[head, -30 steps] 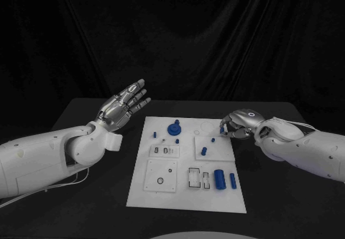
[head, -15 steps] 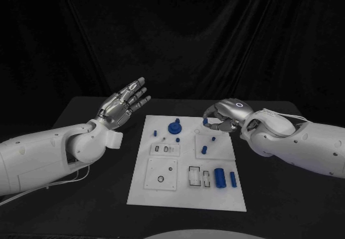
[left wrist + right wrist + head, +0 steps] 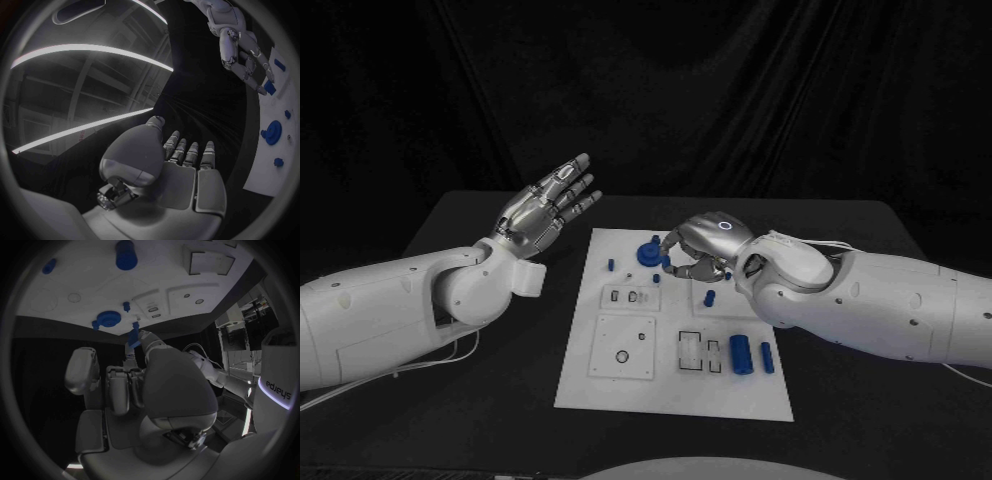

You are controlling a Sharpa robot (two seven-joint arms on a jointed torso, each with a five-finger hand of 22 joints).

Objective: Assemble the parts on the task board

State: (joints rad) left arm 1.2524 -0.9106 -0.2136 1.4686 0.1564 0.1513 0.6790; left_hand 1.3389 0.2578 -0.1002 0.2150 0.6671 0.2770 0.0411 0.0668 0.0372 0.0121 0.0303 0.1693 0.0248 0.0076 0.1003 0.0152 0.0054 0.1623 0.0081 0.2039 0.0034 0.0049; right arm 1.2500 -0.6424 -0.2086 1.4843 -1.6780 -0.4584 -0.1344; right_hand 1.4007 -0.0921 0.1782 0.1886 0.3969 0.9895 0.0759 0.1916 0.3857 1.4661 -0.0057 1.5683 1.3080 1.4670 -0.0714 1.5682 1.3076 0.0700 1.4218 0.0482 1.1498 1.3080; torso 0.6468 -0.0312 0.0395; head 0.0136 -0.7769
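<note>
white task board (image 3: 668, 385) on black table (image 3: 473, 400)

A black curtain (image 3: 733, 90) hangs in folds behind the black table (image 3: 880, 363); all is dim.

In the head view the right hand (image 3: 700, 245) and its arm cover the board's (image 3: 625, 395) far right part, so what lies under them cannot be told. The small peg (image 3: 133, 335) pinched in its fingers (image 3: 145, 337) shows beside the blue gear. The small pieces in the board's recesses are too small to make out. In the left wrist view the board (image 3: 265, 175) is cut off by the circle's rim.
</note>
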